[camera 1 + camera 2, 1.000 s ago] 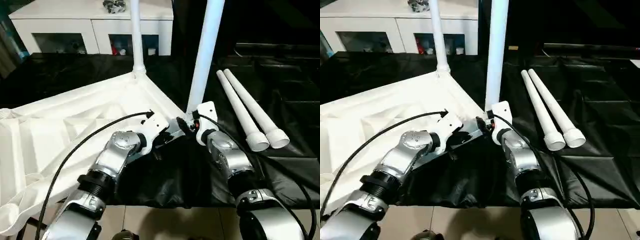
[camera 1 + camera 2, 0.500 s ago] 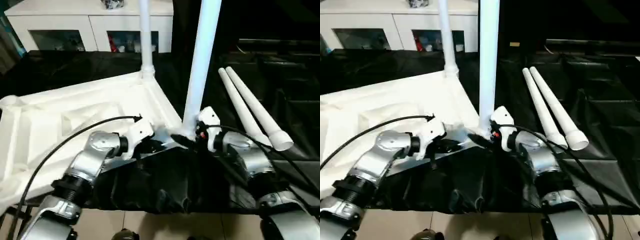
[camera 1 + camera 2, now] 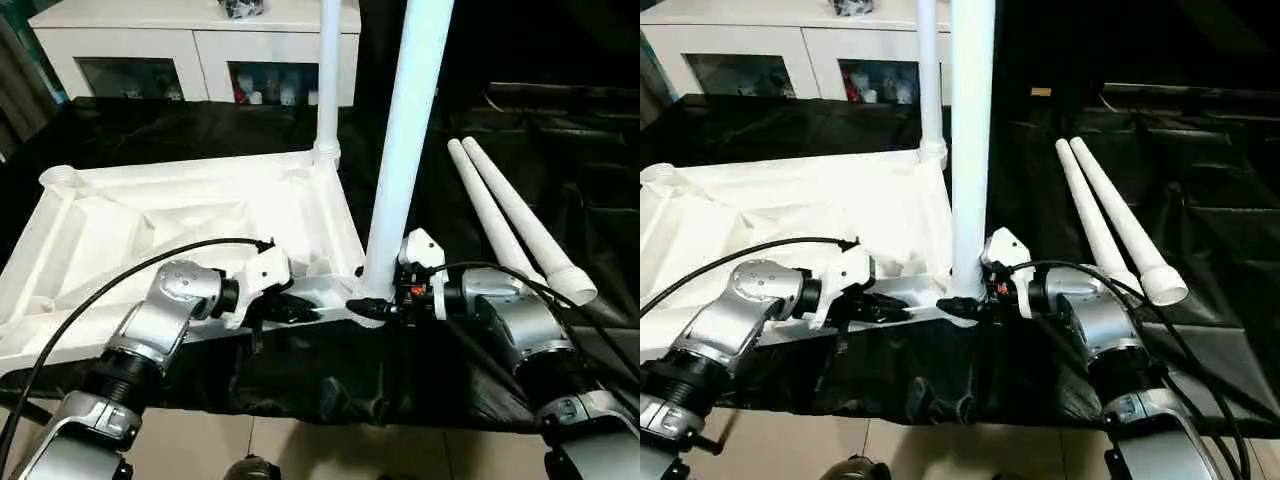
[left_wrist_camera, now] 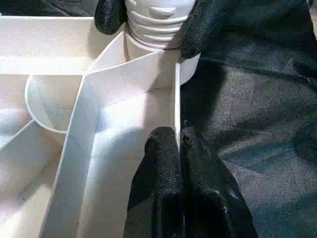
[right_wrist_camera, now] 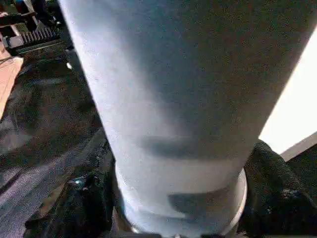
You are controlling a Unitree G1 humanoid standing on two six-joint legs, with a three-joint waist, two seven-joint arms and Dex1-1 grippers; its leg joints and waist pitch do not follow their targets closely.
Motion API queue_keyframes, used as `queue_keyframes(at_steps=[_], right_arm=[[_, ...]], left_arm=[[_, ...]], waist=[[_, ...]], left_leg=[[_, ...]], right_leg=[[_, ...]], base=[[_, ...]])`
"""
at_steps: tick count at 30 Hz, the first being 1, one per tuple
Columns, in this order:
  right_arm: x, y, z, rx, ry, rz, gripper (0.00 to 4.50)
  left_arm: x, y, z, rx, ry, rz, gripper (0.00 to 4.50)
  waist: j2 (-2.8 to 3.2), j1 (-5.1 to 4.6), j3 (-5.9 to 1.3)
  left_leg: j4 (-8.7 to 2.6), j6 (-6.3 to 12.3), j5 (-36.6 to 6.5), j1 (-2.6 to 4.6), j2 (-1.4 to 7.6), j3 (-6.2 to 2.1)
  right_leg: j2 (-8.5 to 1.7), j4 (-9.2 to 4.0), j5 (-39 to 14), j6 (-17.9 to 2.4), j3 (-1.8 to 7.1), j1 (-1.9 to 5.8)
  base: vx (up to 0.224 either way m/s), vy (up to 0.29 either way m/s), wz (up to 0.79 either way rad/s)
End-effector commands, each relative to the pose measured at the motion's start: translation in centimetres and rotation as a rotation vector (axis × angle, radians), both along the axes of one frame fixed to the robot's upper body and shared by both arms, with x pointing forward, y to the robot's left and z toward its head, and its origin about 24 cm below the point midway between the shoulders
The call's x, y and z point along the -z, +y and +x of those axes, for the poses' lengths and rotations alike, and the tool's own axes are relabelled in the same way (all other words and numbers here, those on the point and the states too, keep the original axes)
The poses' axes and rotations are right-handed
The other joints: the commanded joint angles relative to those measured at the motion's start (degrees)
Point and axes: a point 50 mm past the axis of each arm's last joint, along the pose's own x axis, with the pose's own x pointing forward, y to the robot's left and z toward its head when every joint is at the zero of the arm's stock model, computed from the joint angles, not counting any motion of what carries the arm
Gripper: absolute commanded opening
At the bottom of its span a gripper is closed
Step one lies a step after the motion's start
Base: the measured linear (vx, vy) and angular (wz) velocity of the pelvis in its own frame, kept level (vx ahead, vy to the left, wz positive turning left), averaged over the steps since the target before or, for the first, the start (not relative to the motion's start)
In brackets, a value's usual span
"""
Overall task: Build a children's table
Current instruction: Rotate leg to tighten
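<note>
Table top [image 3: 190, 215] lies upside down on the black surface [image 3: 500, 130]. My left end effector [image 4: 178, 144] is clamped on its rim, right end effector [image 3: 372, 305] wraps the near leg [image 3: 405, 140] base, two spare legs [image 3: 510, 215] beside.

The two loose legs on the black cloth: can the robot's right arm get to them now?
Probably not straight away. The right gripper is busy around the upright leg at the tabletop corner. The loose legs lie bare beside that arm, with nothing between.

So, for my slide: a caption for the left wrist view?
Left gripper pinching the table top's rim, right gripper's fingers around the leg's base.
</note>
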Motion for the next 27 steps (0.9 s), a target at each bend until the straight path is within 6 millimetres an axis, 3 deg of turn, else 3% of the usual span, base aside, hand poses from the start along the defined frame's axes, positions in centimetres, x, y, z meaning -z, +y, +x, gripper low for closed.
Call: queue_keyframes(at_steps=[1,3,4,6,7,8,12,15,17,18,19,24,25,27], right_arm=[[0.5,1.8,-0.4,-0.002,0.013,0.038,2.84],[0.6,1.8,-0.4,0.004,0.012,0.038,2.81],[1.1,2.0,0.2,0.125,0.015,0.038,2.78],[1.9,2.4,1.1,0.308,0.015,0.008,2.77],[2.3,2.6,1.4,0.382,0.016,-0.008,2.77],[2.6,3.0,1.8,0.481,0.011,-0.016,2.77],[2.9,4.2,2.3,0.644,0.004,-0.016,2.75],[2.8,5.3,2.6,0.763,-0.008,-0.003,2.75],[2.7,5.8,2.7,0.786,-0.024,0.006,2.75],[2.6,6.0,2.7,0.788,-0.025,0.016,3.31],[2.4,6.1,2.7,0.783,-0.017,0.042,3.45],[2.2,5.1,2.7,0.726,-0.070,0.014,3.89],[2.2,4.8,2.7,0.708,-0.084,0.006,3.93],[2.1,4.4,2.7,0.683,-0.097,0.001,3.93]], left_arm=[[-0.7,-1.4,0.7,-0.044,-0.059,-0.048,0.00],[-0.7,-1.4,0.8,-0.048,-0.060,-0.048,0.00],[-0.6,-1.9,1.3,-0.116,-0.078,-0.040,0.00],[-0.4,-2.8,2.3,-0.235,-0.104,-0.034,0.00],[-0.3,-3.3,2.6,-0.274,-0.111,-0.034,0.00],[-0.3,-4.1,3.0,-0.317,-0.127,-0.031,0.00],[-0.3,-5.8,3.3,-0.364,-0.145,-0.042,0.00],[-0.3,-7.5,3.2,-0.375,-0.152,-0.059,0.00],[-0.3,-8.1,3.1,-0.368,-0.155,-0.067,0.00],[-0.3,-8.4,3.0,-0.357,-0.157,-0.070,0.00],[-0.3,-8.7,2.8,-0.328,-0.159,-0.075,0.00],[-0.4,-8.3,1.7,-0.189,-0.168,-0.087,0.00],[-0.3,-8.1,1.5,-0.167,-0.164,-0.089,0.00],[-0.3,-7.9,1.2,-0.141,-0.162,-0.087,0.00]], waist=[[-0.09,0.10,-4.44],[-0.15,0.04,-4.38],[0.04,-0.16,-4.25],[-0.13,-0.46,-4.02],[0.00,-0.91,-3.72],[-0.13,-1.05,-3.73],[-0.02,-1.41,-3.58],[0.66,-1.74,-3.66],[0.32,-1.89,-3.76],[0.44,-1.88,-3.76],[0.32,-1.93,-3.77],[0.44,-1.85,-4.03],[0.16,-1.87,-4.12],[0.32,-1.76,-4.26]], left_leg=[[-3.98,1.31,-14.70,1.14,2.82,-1.32],[-4.01,1.01,-15.01,1.09,2.74,-1.37],[-4.10,0.68,-15.75,1.11,2.78,-1.36],[-4.19,-0.34,-17.96,1.42,2.60,-1.45],[-4.31,-1.36,-19.15,1.65,2.50,-1.50],[-4.31,-2.19,-20.77,1.96,2.31,-1.80],[-4.39,-1.78,-22.60,2.17,2.20,-1.96],[-4.52,-2.21,-23.31,2.13,2.21,-2.09],[-4.53,-1.97,-24.46,2.17,2.11,-2.15],[-4.55,-1.75,-24.43,2.12,2.10,-2.17],[-4.60,-1.38,-24.17,1.94,2.07,-2.12],[-4.68,-0.75,-21.77,1.44,2.21,-2.02],[-4.62,-0.40,-20.53,1.27,2.23,-1.88],[-4.44,0.12,-18.52,1.17,2.32,-1.69]], right_leg=[[-3.84,-3.58,-13.37,-12.96,3.06,2.60],[-3.87,-3.68,-13.89,-12.95,3.02,2.65],[-3.83,-3.80,-15.10,-12.63,3.08,2.48],[-3.98,-4.40,-19.37,-11.61,3.05,2.38],[-3.95,-4.76,-22.46,-10.94,3.04,2.04],[-4.06,-5.17,-26.09,-9.73,2.77,2.18],[-4.09,-6.16,-30.07,-6.92,2.63,1.78],[-4.01,-6.20,-29.33,-6.63,2.66,1.58],[-3.93,-6.30,-29.21,-6.32,2.46,1.71],[-3.99,-6.29,-29.00,-6.32,2.50,1.71],[-3.95,-6.29,-28.61,-6.30,2.54,1.76],[-3.97,-5.61,-23.88,-7.59,2.80,2.10],[-3.96,-5.44,-22.11,-8.09,2.86,2.24],[-3.98,-4.95,-18.92,-9.21,3.06,2.32]], base=[[0.000,0.000,0.00],[0.000,0.000,0.00],[0.000,0.000,0.00],[0.000,0.000,0.00],[0.000,0.000,0.00],[0.000,0.000,0.00],[0.000,0.000,0.00],[0.000,0.000,0.00],[0.000,0.000,0.00],[0.000,0.000,0.00],[0.000,0.000,0.00],[0.000,0.000,0.00],[0.000,0.000,0.00],[0.000,0.000,0.00]])
